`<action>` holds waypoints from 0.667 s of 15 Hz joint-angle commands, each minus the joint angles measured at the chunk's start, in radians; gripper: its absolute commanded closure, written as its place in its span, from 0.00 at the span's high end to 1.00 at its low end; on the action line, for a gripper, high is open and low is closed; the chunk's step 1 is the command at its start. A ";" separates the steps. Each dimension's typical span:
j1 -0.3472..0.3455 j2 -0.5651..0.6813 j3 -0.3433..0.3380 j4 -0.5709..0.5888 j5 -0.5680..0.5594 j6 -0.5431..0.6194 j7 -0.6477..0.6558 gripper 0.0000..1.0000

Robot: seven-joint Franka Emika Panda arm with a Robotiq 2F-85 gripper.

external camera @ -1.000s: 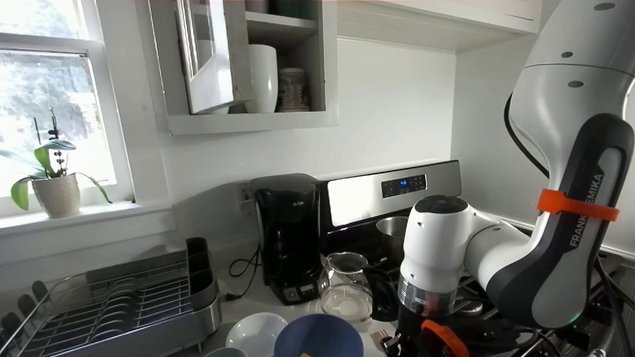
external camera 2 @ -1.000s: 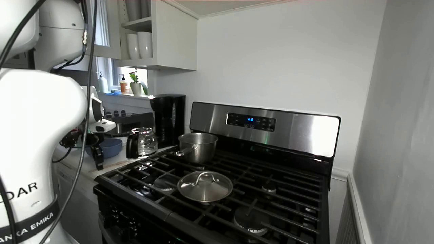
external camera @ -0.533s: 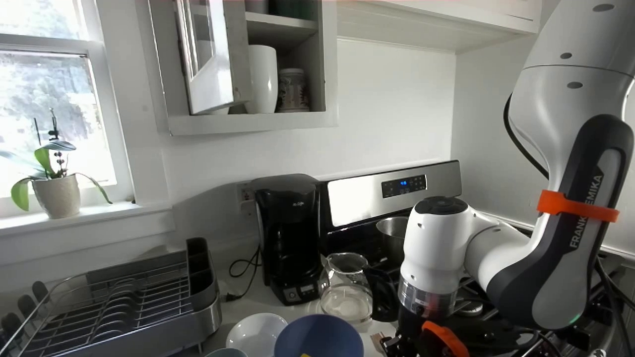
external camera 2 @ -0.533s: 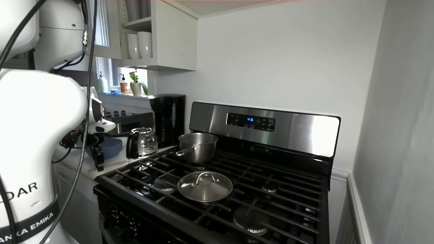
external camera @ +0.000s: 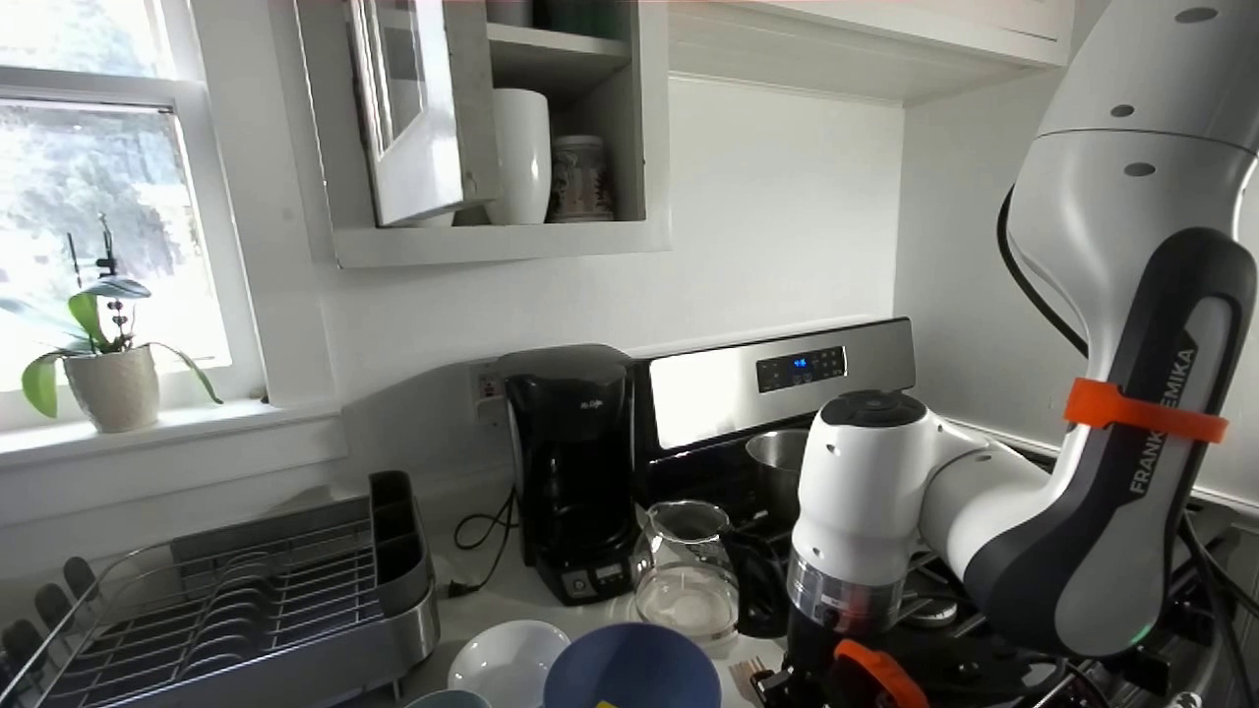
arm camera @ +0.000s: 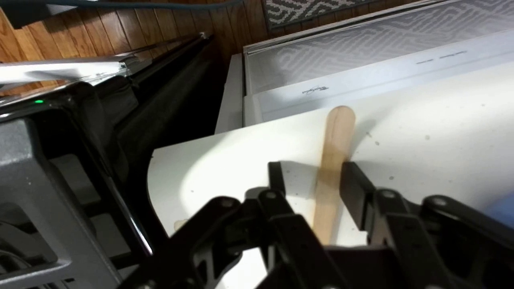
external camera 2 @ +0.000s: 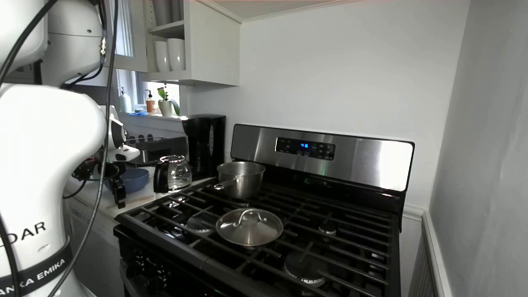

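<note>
Gripper part-way open near the blue bowl, fingers either side of a wooden utensil's handle but not clamped: clear gap on one side, handle close to the finger nearer the bowl, contact unclear. The wooden utensil lies on the white counter just beside the bowl, stove beyond it from the bowl. In an exterior view, white dish on the bowl's opposite side, glass carafe behind the bowl.
</note>
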 commanded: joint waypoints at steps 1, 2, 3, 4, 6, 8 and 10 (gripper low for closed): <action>0.018 0.030 0.000 0.031 -0.008 0.007 0.020 0.40; 0.020 0.035 0.001 0.036 -0.006 0.006 0.019 0.41; 0.023 0.039 0.001 0.042 -0.004 0.006 0.018 0.41; 0.025 0.044 0.002 0.048 -0.001 0.004 0.015 0.38; 0.029 0.051 0.002 0.057 0.000 0.005 0.014 0.34; 0.033 0.056 0.003 0.065 0.001 0.005 0.015 0.26; 0.039 0.062 0.002 0.076 0.002 0.007 0.017 0.13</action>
